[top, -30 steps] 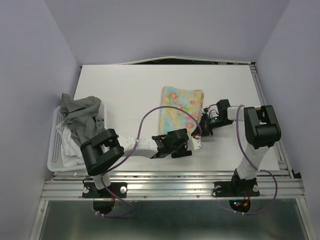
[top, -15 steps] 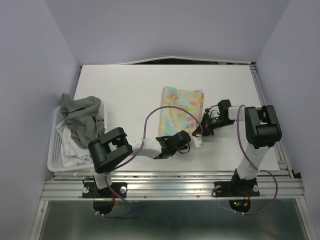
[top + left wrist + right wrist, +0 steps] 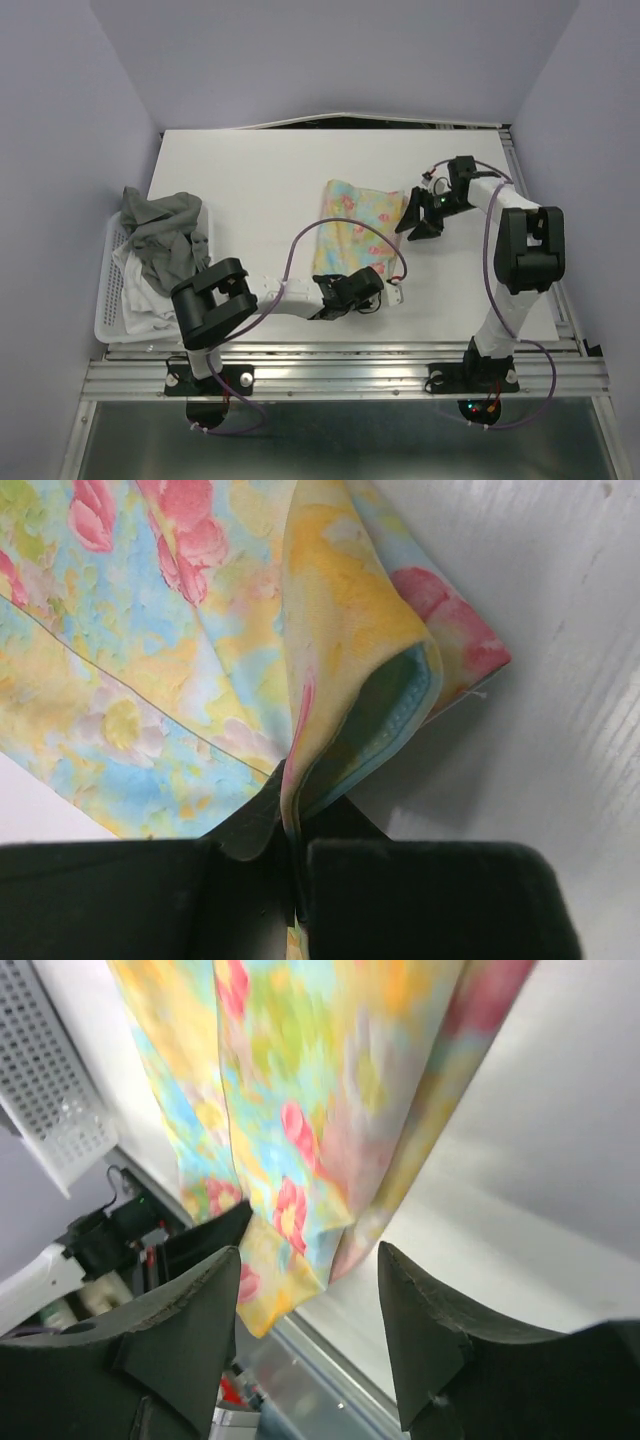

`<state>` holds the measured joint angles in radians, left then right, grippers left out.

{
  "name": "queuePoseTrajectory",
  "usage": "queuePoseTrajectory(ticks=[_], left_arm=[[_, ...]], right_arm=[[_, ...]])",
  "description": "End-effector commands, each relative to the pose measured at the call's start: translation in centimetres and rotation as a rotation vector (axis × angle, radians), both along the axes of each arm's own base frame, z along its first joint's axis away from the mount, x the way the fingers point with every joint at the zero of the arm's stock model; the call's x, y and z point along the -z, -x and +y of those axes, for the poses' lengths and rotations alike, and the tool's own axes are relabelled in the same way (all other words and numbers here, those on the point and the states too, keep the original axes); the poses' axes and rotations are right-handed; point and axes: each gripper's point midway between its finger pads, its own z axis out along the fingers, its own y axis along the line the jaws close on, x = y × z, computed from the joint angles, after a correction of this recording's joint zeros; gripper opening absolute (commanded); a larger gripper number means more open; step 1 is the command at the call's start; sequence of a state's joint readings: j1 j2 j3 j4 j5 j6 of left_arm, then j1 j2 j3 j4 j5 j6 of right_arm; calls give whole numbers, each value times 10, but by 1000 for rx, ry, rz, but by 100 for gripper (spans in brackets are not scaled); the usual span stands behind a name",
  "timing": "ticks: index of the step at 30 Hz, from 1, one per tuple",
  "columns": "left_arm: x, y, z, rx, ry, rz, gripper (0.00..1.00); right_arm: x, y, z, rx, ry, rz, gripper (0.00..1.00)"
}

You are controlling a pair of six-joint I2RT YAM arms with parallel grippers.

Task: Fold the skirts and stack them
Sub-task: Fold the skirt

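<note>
**Risk: the fold may pull apart**

Left gripper (image 3: 298, 855) clenched on the near corner of the floral skirt (image 3: 365, 205), mid-table. Right gripper (image 3: 421, 224) open, empty, just beside its right edge. A one-sided pull could drag or unfold the cloth.

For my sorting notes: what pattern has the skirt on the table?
The skirt is pastel floral, yellow, pink and blue; clearest in the left wrist view.

Bare table (image 3: 250, 170) lies open far and left of the floral skirt (image 3: 360, 215); basket (image 3: 104, 290) blocks the near left, left arm (image 3: 280, 292) spans the near edge.
</note>
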<state>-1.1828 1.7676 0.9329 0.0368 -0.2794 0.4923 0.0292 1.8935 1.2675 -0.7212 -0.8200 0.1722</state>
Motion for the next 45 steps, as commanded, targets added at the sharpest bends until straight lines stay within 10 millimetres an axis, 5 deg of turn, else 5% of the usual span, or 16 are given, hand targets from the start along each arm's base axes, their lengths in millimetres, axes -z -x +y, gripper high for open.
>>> queuePoseTrajectory(ticks=[1,6,10,13,17,25,38,45], left_arm=[[-3,21,5,21,-31,82,0],[-5,28,5,18,-37,112,0],[-12,35,5,37,-24,143,0],[-20,37,5,41,-12,150,0],[-29,39,4,41,-1,151,0],[-56,34,3,26,9,134,0],[-134,21,-10,88,32,86,0],[-151,-7,-12,107,5,41,0]], right_arm=[[-41,-70,-27,-42,155,-262,62],[-76,-117,9,25,-98,-314,63],[-56,-149,25,10,-137,-359,59],[-48,-151,44,-9,-194,-339,58],[-22,-139,59,-3,-242,-312,55],[77,-78,47,-26,-160,-141,50],[98,-32,52,-156,-95,-142,49],[104,7,64,-257,-94,-123,49]])
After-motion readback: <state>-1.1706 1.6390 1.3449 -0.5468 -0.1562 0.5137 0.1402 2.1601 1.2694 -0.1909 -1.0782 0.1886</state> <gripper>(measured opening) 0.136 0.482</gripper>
